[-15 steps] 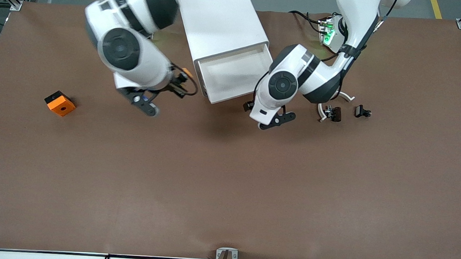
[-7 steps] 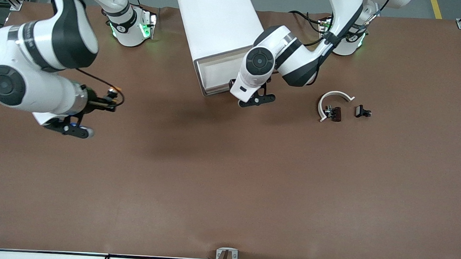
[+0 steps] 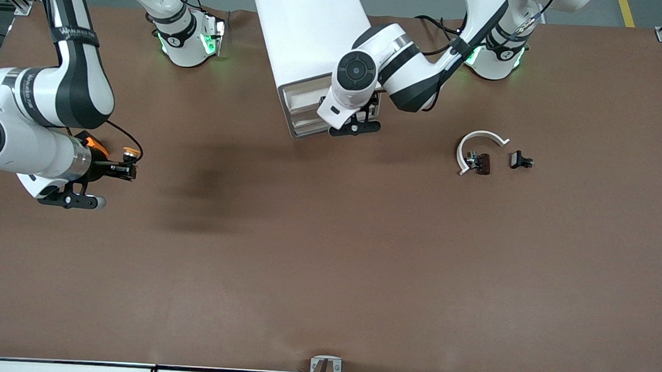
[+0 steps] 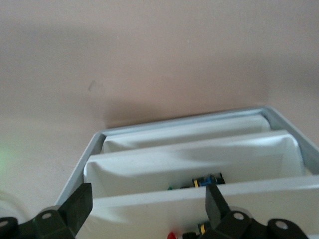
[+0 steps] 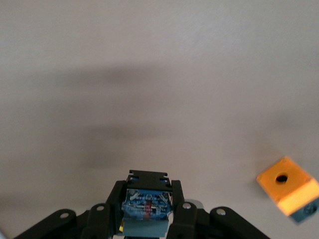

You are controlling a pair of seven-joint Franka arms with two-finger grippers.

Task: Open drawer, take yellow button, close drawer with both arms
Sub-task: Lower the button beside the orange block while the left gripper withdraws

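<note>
Pinching the button (image 5: 145,205) by its black-and-blue body, your right hand (image 3: 118,167) hangs above the tabletop (image 3: 327,254); it's light and rigid, so hold there. Your left hand (image 4: 149,211), spread, meets the drawer (image 4: 199,154) front.

Both arms (image 3: 58,89) were glossy white with dark grey bands and round dark joint caps, green lights glowing at their bases (image 3: 188,42), thin black cables looping near the wrists, and black grippers (image 5: 147,206) showing silver screws.
</note>
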